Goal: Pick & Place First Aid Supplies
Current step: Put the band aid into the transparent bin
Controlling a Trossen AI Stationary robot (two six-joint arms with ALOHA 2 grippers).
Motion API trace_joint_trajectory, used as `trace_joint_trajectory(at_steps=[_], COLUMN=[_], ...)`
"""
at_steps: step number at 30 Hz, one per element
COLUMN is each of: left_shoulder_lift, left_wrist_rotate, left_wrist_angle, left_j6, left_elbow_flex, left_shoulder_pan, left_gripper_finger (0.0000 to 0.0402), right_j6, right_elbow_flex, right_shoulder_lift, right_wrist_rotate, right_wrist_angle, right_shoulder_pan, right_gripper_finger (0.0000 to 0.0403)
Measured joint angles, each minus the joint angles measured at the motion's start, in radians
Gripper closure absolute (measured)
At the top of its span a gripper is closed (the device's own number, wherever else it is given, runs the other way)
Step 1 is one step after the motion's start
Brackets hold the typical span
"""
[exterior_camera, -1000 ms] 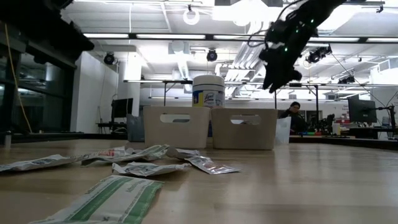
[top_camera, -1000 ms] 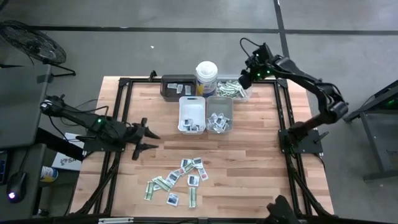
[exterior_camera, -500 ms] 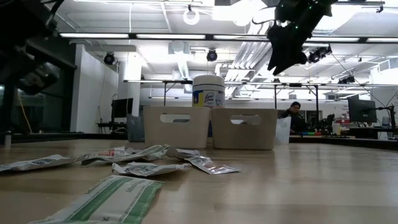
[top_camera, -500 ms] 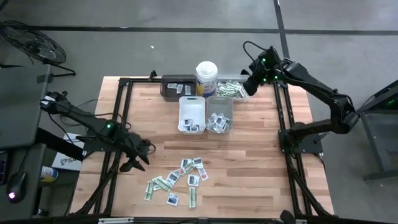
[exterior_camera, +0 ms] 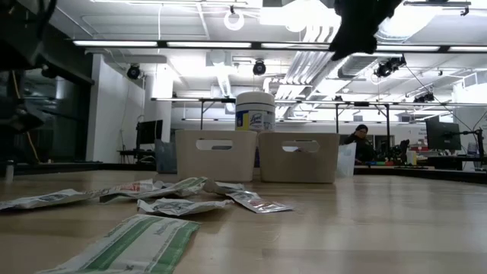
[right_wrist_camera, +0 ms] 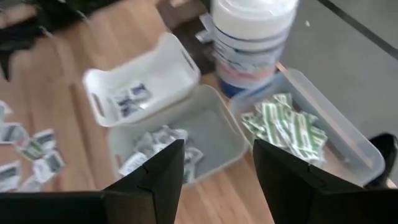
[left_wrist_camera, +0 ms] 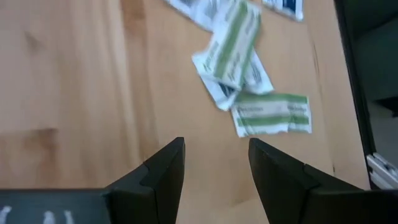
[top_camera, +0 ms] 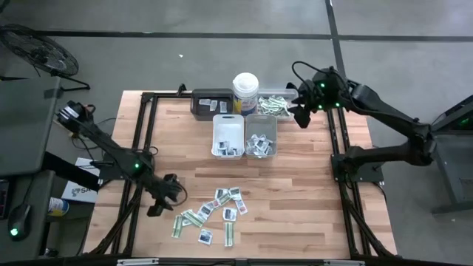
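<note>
The first aid supplies lie loose as a pile of white sachets and green-and-white strips (top_camera: 211, 214) flat on the wood near the front edge. My left gripper (top_camera: 164, 201) hangs open just left of the pile, tipped downward. In the left wrist view its fingers (left_wrist_camera: 214, 163) stand over bare wood, with green-and-white strips (left_wrist_camera: 272, 113) a little ahead. My right gripper (top_camera: 301, 116) is open and high above the table's far right, beside the clear tray of strips (top_camera: 275, 105). It holds nothing (right_wrist_camera: 217, 163).
At the far edge stand a dark tray (top_camera: 209, 103), a tall white canister (top_camera: 245, 91), a white tray (top_camera: 228, 136) and a grey tray (top_camera: 261, 136), both holding sachets. A black frame (top_camera: 145, 140) runs along the table's sides. Bare wood lies between trays and pile.
My left gripper has swung toward the near edge and down, tipping from level to pointing downward, and now hangs beside the pile. My right gripper has risen and drifted from over the clear tray toward the near edge. Both stayed open.
</note>
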Motion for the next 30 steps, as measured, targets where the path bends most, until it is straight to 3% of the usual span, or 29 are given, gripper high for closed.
trace_joint_trajectory(at_steps=[12, 30], left_shoulder_lift=[0.192, 0.446], left_wrist_rotate=[-0.037, -0.054], left_wrist_angle=[0.044, -0.072], left_j6=[-0.075, -0.083], left_elbow_flex=[0.078, 0.282], left_shoulder_pan=[-0.112, -0.112], left_gripper_finger=[0.0225, 0.0225], right_j6=[0.104, 0.165], right_elbow_flex=[0.000, 0.000], right_shoulder_lift=[-0.080, -0.080], right_wrist_rotate=[0.000, 0.057], right_wrist_angle=[0.009, -0.036], right_shoulder_pan=[0.179, 0.360], right_gripper_finger=[0.0217, 0.0217])
